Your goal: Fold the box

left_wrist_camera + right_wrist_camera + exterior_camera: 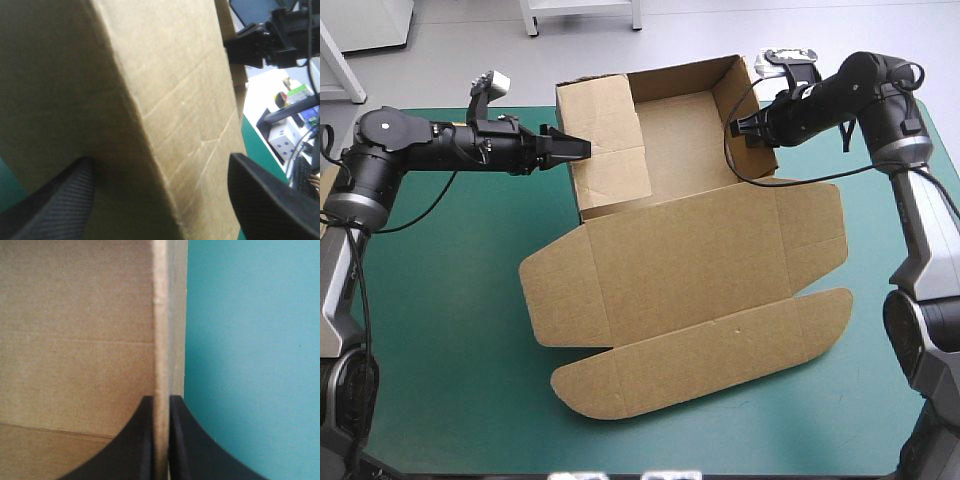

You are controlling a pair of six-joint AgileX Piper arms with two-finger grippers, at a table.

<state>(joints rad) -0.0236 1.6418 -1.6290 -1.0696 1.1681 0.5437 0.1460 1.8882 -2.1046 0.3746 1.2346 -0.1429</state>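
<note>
The brown box [700, 250] lies mid-table as an open tray at the far side, with its lid and flaps spread flat toward the front. My left gripper [578, 148] stands open at the tray's left wall, which leans inward over the tray. In the left wrist view that wall [175, 100] fills the space between the spread fingers of the left gripper [160, 160]. My right gripper [738, 127] is shut on the upright right wall. The right wrist view shows the wall's edge [161, 315] pinched between the right gripper's [161, 402] fingers. The right gripper [250, 47] also shows beyond the box.
The teal-green cover [440, 330] lies bare to the left of, right of and in front of the flat lid. The tray's back wall stands close to the table's far edge. A small strip of brown board [326, 185] shows at the table's left edge.
</note>
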